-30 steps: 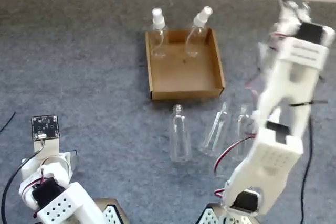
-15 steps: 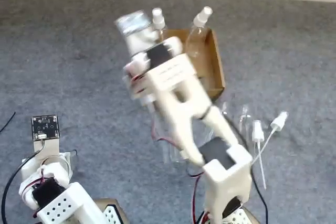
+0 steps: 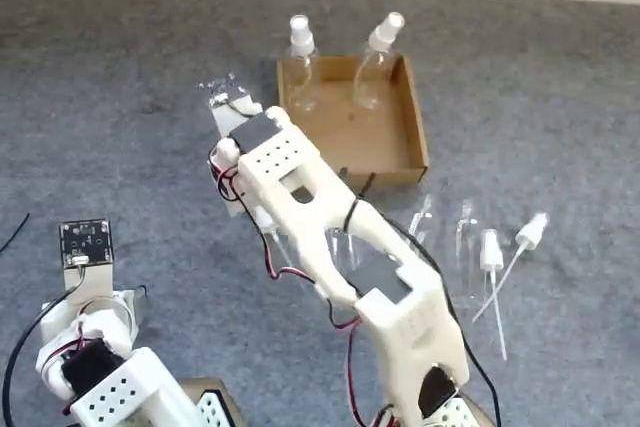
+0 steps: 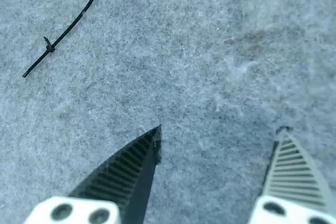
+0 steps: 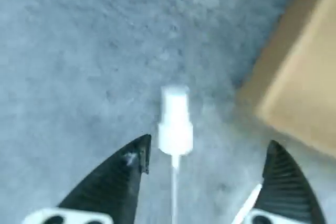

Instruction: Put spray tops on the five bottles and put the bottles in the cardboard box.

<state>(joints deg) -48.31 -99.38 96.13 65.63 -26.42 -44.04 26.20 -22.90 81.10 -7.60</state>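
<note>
Looking at a desk (image 3: 120, 97) covered edge to edge in fuzzy grey felt. Down in the lower left of the high view, got the left arm (image 3: 110, 392) sitting low. From its wrist cam, can see the left tool (image 4: 220, 129) spread wide over bare felt, pinching nothing, plus a thin black cable (image 4: 68, 27) in the upper left corner.

Moving right: right arm (image 3: 300, 177) stretched from bottom centre up toward the middle, with the right tool (image 3: 225, 97) just left of the cardboard box (image 3: 395, 178). Spread open as well, going by its wrist cam, with a white spray top (image 5: 176, 119) lying between the fingers. Can't tell if it's touching either one.

Inside the box, along the far wall, spotted a left capped bottle (image 3: 300, 72) and a right capped bottle (image 3: 375, 67), both upright. Just below the box, bare bottles (image 3: 464, 247) lying on the felt, partly hidden behind the arm. Furthest right, loose spray tops (image 3: 490, 247), two of them side by side, with long tubes pointing toward the lower edge.
</note>
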